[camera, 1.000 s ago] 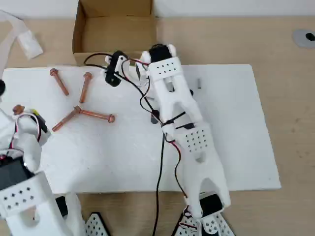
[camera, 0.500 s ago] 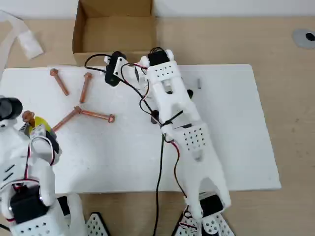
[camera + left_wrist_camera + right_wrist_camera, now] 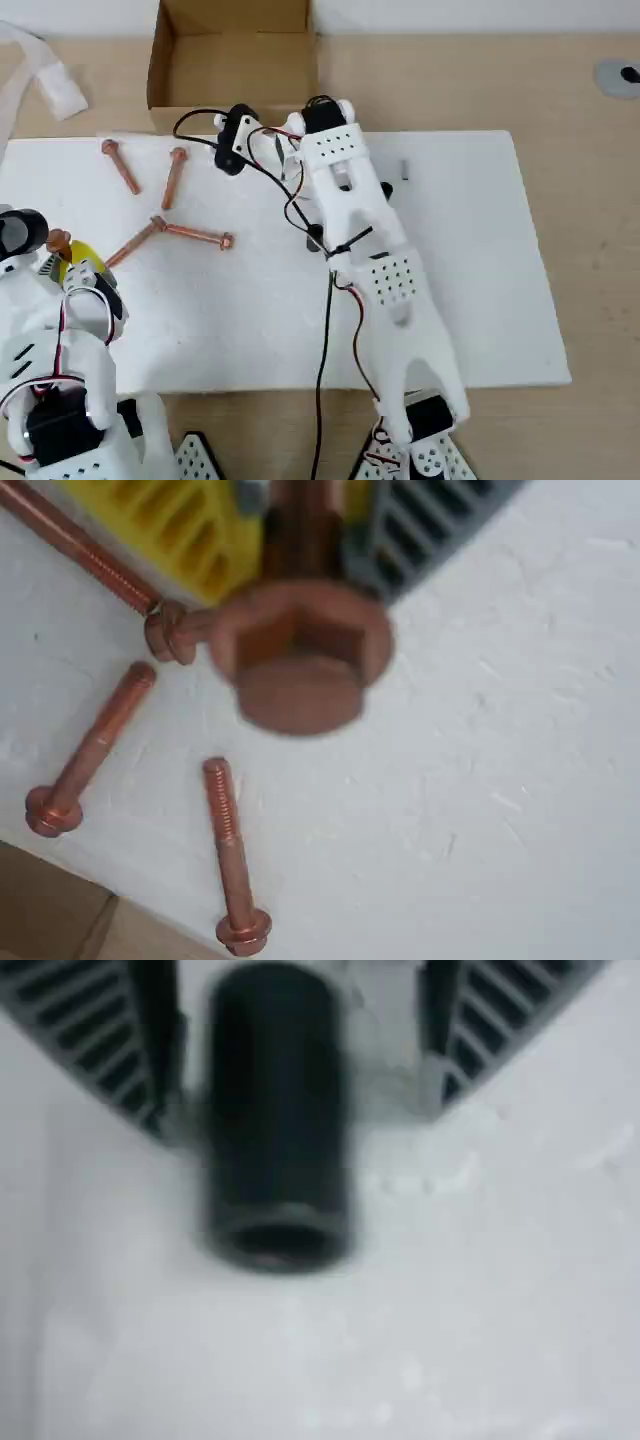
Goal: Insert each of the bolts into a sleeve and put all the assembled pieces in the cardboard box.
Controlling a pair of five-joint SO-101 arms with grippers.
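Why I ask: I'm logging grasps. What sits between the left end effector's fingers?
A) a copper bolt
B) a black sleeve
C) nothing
A: the left wrist view shows a copper bolt clamped in the left end effector, head toward the camera.

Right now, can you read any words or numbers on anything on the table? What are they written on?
No words, numbers or signs can be read here.
The bolt nearest the camera: its head is blurred, so any stamp is unreadable.
The cardboard box: plain, no print shows.
The black sleeve: no marking shows.
The grey disc at the table's far corner: one dark mark, too small to tell.
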